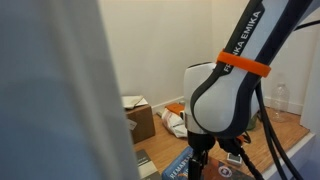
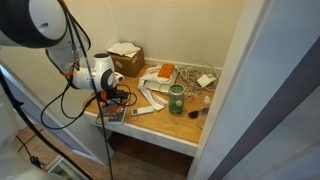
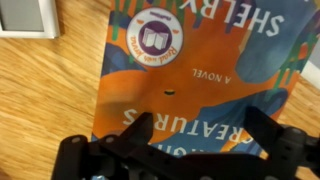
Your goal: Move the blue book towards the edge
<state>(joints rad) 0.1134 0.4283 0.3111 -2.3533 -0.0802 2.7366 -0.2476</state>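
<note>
Exterior view: arm (image 1: 225, 95) fills much of the right half of the frame, wrist pointing straight down. The blue book (image 1: 178, 165) is only a sliver at the bottom, under the wrist. Cardboard box (image 1: 140, 118) sits behind, well apart. Fingers not readable here.

Exterior view from the other side: the book lies flat at the front corner of the table (image 2: 185, 125), directly under the wrist and near the pale edge (image 2: 150, 137). Green jar (image 2: 176, 98) and white bar (image 2: 143, 112) are off to the side, out of the slide path as far as I can judge.

Wrist view: gripper (image 3: 198, 120) is centred over the cover, with the fingers (image 3: 135, 128) spread wide, nothing between them. Cannot tell if the tips touch the cover. Likely reason: a flat paperback offers no lip to pinch from above, so press down and drag it. A spread stance should also limit twisting. White object (image 3: 25, 18) at the corner of the frame, clear of the book.

Risk: too little downforce and the tips skid over the glossy cover.
</note>
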